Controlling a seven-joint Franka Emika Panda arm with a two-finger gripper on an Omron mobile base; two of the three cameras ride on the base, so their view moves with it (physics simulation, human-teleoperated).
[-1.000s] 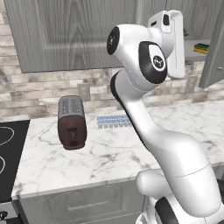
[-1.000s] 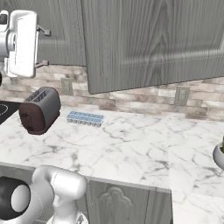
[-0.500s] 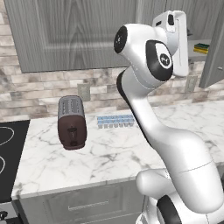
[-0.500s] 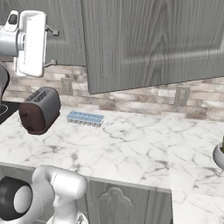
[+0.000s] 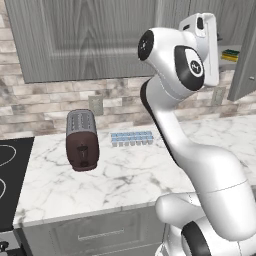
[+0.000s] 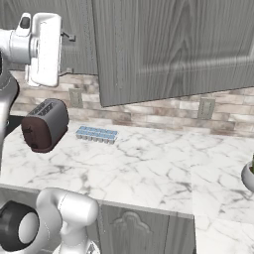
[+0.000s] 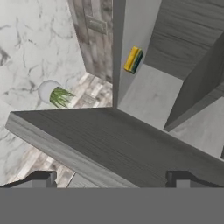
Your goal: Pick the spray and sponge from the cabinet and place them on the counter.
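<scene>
The cabinet (image 7: 144,144) stood open above the counter (image 5: 130,175). You held the gripper (image 7: 111,179) raised before it, jaws wide and empty, ready to reach the sponge (image 7: 133,60) far inside on the shelf.

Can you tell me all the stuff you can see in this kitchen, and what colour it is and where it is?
sponge: one, yellow with dark green layer, on the cabinet's inner shelf
cabinet: grey wood-grain, on the wall above the counter, one door open
counter: one, white marble with grey veins, below the cabinet
toaster: one, dark brown with grey top, on the counter near the stovetop
ice-cube tray: one, pale blue, on the counter by the brick wall
stovetop: one, black, left of the counter
plant pot: one, white with green leaves, on the counter
gripper: one, dark fingertips, open, raised toward the cabinet
</scene>
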